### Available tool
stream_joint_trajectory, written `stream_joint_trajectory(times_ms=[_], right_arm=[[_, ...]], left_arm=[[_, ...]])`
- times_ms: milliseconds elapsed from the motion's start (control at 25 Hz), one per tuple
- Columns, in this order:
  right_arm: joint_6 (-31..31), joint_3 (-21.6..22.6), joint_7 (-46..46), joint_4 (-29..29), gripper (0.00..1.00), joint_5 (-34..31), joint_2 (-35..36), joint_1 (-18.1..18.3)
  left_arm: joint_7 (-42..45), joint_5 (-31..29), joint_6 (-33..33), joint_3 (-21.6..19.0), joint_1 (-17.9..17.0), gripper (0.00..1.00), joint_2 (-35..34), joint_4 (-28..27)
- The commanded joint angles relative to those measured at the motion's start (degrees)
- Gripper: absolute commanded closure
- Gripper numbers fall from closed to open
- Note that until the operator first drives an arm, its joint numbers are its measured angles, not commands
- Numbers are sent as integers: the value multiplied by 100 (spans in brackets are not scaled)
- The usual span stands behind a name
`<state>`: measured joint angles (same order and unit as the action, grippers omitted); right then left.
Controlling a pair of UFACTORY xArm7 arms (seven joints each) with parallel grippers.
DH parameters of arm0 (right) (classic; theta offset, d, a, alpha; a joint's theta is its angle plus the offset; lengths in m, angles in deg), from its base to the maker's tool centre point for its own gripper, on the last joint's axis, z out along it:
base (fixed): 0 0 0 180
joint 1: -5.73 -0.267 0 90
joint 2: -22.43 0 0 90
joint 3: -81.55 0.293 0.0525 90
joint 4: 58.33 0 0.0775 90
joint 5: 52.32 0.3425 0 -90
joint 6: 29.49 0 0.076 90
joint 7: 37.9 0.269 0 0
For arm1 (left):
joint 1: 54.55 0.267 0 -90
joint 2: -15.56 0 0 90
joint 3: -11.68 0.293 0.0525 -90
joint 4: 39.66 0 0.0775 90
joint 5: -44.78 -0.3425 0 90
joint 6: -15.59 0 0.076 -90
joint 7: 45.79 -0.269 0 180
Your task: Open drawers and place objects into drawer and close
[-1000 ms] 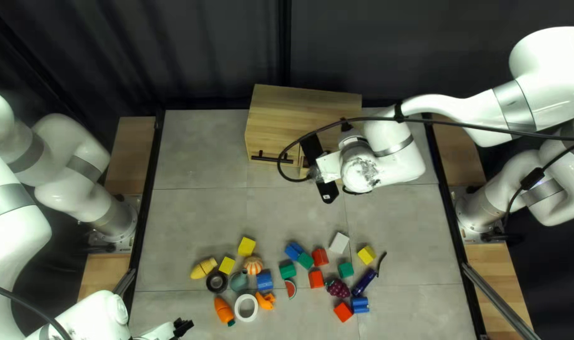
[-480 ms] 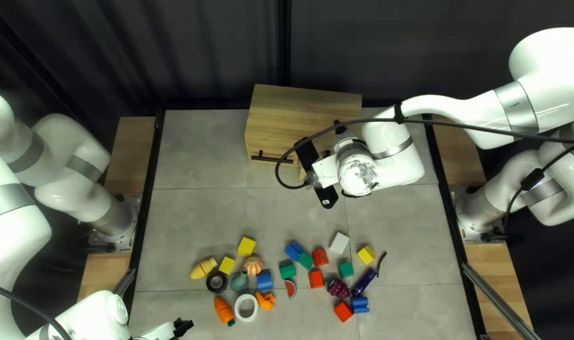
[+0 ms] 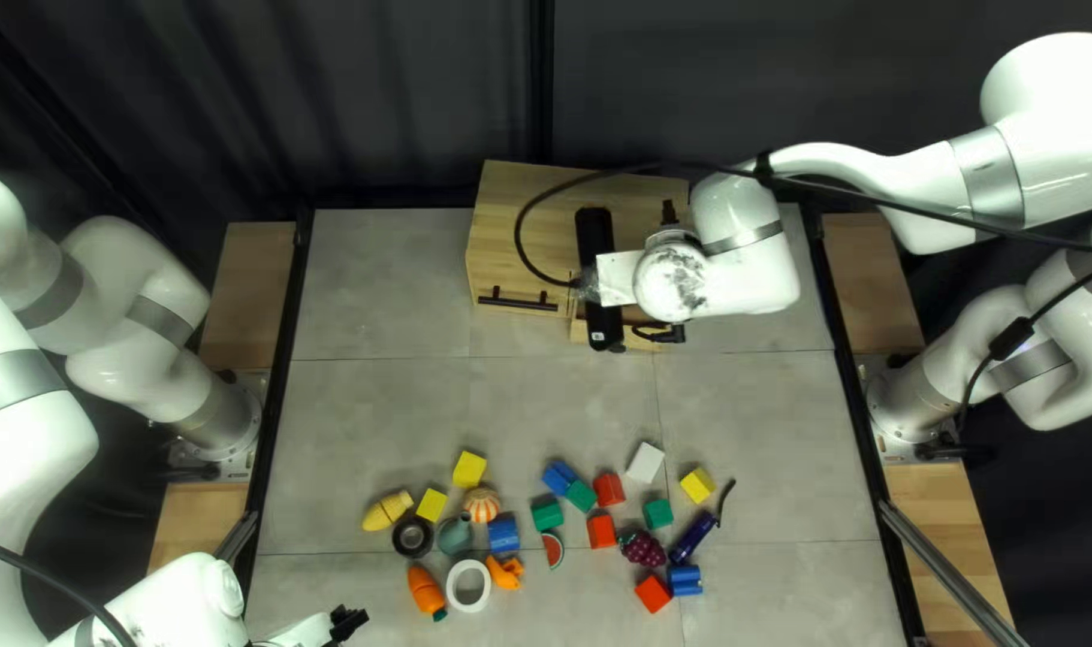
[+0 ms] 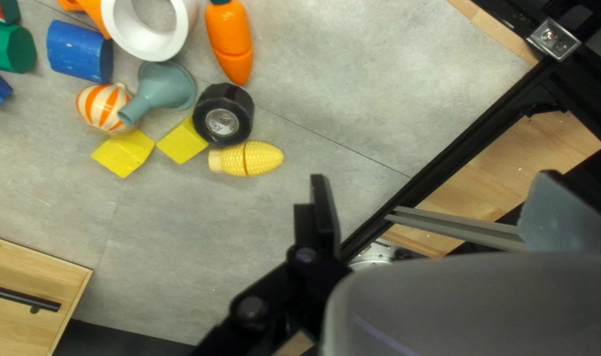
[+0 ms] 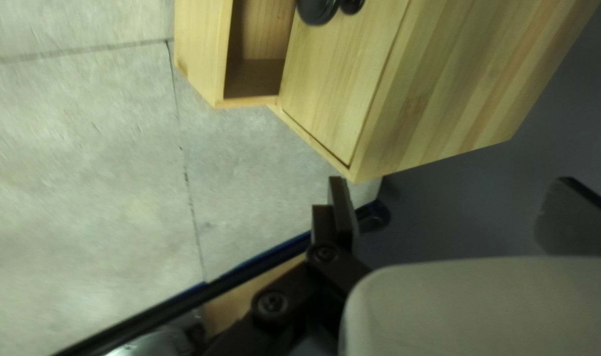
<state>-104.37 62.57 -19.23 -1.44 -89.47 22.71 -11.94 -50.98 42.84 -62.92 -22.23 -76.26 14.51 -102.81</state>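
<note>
At upper centre of the top left view, locate cabinet [image 3: 532, 204] with one drawer [image 5: 200, 53] pulled out; judge as between opening and loading. Note right gripper [image 5: 453, 179] spread and empty near cabinet; likewise left gripper [image 4: 434, 175], at lower left. Next, withdraw from cabinet, then grasp red block [image 3: 607, 488] at lower centre.

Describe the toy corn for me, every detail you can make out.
The toy corn is yellow and looks like plastic: a rounded body patterned with kernels, crossed by one seam, with a paler, smoother stub at one end. The pieces sit together. It lies on its side on the table, right beside the black roll; whether they touch, I cannot tell. Nothing grips it.
</note>
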Motion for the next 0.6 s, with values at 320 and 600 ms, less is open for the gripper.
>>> stream_joint_trajectory(times_ms=[320, 600], right_arm=[[463, -44, 844, -598, 0, -597, -206, 52], [573, -40, 1033, -600, 0, -640, -73, 49]], left_arm=[[0, 0, 0, 0, 0, 0, 0, 0], [0, 0, 0, 0, 0, 0, 0, 0]])
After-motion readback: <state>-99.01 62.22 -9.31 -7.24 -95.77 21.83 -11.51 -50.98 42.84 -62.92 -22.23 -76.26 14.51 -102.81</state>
